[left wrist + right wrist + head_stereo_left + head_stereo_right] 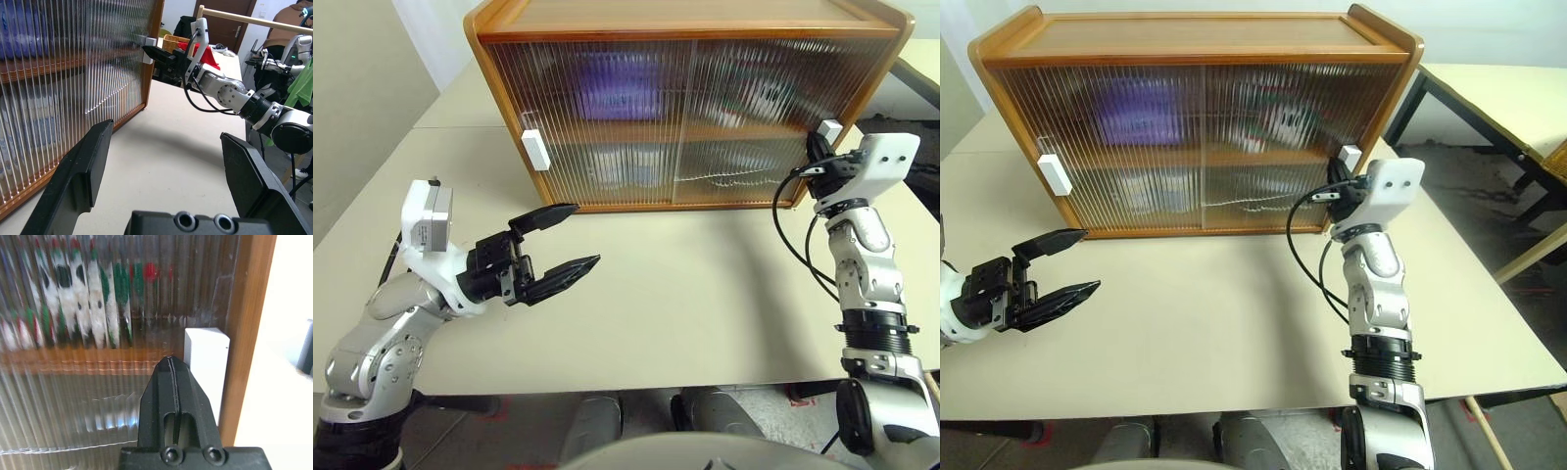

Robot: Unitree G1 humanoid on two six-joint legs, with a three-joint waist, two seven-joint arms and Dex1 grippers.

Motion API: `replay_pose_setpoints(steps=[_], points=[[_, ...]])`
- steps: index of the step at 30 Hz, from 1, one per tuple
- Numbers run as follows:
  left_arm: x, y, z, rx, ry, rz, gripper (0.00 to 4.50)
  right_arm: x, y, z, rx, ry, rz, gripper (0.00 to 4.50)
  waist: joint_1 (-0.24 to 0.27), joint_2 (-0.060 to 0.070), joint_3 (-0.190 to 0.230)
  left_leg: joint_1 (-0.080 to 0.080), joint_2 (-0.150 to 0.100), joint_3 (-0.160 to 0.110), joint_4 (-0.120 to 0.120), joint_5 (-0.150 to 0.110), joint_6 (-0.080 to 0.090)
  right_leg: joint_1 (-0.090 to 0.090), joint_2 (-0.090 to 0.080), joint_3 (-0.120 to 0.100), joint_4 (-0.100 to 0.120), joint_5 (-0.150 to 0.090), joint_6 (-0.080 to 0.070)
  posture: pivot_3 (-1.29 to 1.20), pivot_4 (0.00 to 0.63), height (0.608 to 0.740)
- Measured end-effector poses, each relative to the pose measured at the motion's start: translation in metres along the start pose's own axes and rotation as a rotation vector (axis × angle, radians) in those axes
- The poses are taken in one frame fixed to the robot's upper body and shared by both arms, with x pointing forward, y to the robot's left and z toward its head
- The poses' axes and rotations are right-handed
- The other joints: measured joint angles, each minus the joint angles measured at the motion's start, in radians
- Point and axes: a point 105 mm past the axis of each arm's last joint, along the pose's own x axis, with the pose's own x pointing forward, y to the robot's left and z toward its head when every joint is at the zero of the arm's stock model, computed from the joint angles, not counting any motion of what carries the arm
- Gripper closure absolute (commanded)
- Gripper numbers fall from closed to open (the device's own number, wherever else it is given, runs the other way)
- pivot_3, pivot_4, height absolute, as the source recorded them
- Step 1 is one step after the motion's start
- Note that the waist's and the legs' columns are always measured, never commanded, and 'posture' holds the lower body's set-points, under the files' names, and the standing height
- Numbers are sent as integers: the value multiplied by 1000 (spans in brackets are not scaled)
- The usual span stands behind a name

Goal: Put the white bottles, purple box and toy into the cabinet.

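Beige and bare, the desk (pixel 685 313) carries the large orange-brown wooden cabinet (pixel 685 29) with ribbed translucent sliding doors, both drawn across its front. At the left, the left end effector (pixel 576 238) hovers above the desk with its two black fingers spread wide, holding nothing. Behind the left door, the lilac-purple box (pixel 1141 108) shows as a blur on the upper shelf. Further right on that shelf, the white plush toy (pixel 83 293) with red and green trim sits behind the glass. At the right, the right end effector (pixel 169 362) is pressed closed, empty, just beside the white rectangular handle (pixel 208 362).
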Motion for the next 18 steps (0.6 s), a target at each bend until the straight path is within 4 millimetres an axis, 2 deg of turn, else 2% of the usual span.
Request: replay_pose_setpoints(steps=[2, 4, 7, 9, 12, 13, 15, 17, 18], points=[[0, 0, 0, 0, 2, 1, 0, -8, 9, -3, 54, 35, 103, 3899, -2, 0, 0, -1, 0, 1, 0, 0, 0, -1, 0, 0, 0, -2, 0, -89, 64, 740], [-1, 0, -1, 0, 6, 4, 0, -16, 17, -7, 83, 74, 183, 3231, -3, 0, 0, -2, 0, 1, -1, 0, -1, -1, 1, 0, 0, -3, 0, -84, 66, 740], [-4, 2, -1, 3, 7, 33, 0, -31, 24, -7, 121, 113, 314, 2050, -4, 1, 0, -2, 0, 2, -2, 0, -2, -1, 3, 0, 0, -5, 2, -79, 68, 740], [-11, 3, -5, -9, 13, 72, 0, -48, 32, -7, 152, 145, 451, 1327, -4, 0, 0, -2, -1, 3, -2, 1, -5, 0, 4, 2, 0, -9, 5, -76, 67, 740], [-22, 5, -9, -25, 29, 126, 0, -70, 37, -10, 226, 194, 592, 251, -2, 0, 0, -2, -2, 5, -2, 2, -8, 1, 4, 7, 0, -16, 16, -61, 67, 740], [-26, 6, -9, -24, 33, 152, 0, -78, 34, -12, 245, 208, 622, 49, -1, 0, 0, -2, -3, 6, -2, 2, -8, 1, 4, 10, 0, -17, 16, -58, 67, 740], [-35, 9, -9, -13, 49, 202, 0, -88, 25, -16, 262, 233, 638, 49, 0, 0, 1, -1, -4, 7, -1, 2, -8, 3, 3, 12, 0, -19, 20, -48, 68, 740], [-48, 16, -16, 20, 121, 283, 0, -94, 10, -20, 265, 243, 618, 49, 0, -1, 1, 3, -5, 7, -1, 2, -7, 6, 2, 14, 0, -19, 21, -37, 68, 740], [-58, 25, -23, 43, 172, 367, 0, -95, -7, -22, 259, 232, 570, 49, 0, -1, 1, 6, -5, 8, -1, 1, -6, 8, 2, 14, 0, -19, 20, -33, 67, 740]])
